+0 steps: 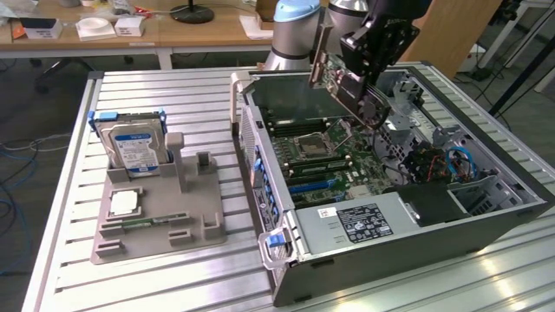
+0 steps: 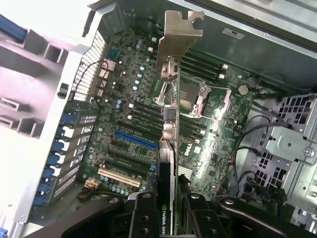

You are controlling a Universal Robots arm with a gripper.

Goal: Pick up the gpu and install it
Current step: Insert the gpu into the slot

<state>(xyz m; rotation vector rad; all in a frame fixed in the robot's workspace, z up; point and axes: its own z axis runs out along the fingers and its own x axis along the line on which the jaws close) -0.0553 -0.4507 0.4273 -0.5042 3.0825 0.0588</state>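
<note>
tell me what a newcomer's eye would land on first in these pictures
The gripper clamps the gpu in the air, tilted, over the motherboard of the open computer case on the exterior view's right. On that view's left, a silver hard drive with a blue-white label stands upright in a grey holder.

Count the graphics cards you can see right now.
1: the thin black graphics card with a grey metal bracket, clamped in the claw above the green motherboard of the open black computer case. Another could be hidden behind the case walls.
</note>
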